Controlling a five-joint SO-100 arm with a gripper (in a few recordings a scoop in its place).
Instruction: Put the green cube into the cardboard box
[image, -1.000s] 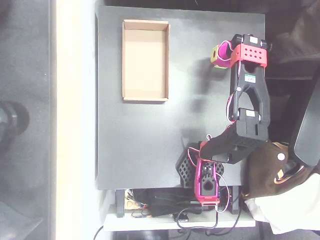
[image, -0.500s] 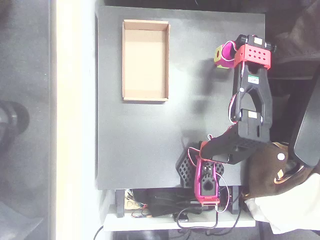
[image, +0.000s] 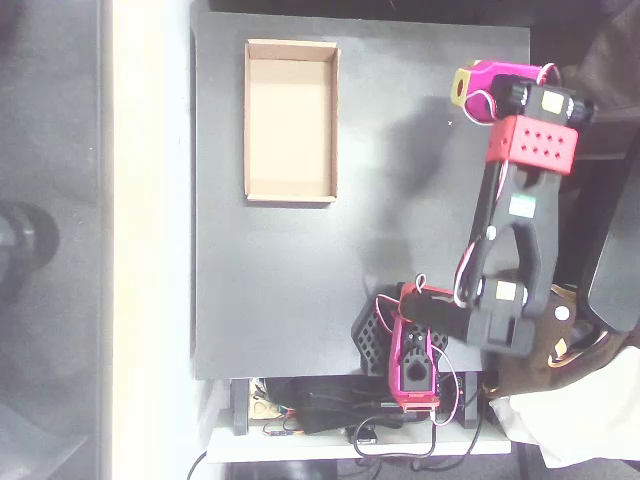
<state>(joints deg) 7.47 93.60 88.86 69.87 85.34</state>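
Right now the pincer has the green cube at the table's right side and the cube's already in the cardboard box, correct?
Not quite. The overhead view shows the cardboard box with a bare floor, nothing in it. The green cube is at the tip of the pincer, over the table's upper right, well apart from the box. The rest holds.

arm extended, hand (image: 462, 86) gripping green cube (image: 458, 87)

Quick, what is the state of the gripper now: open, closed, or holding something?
Gripper: closed on the green cube, lifted above the black table.
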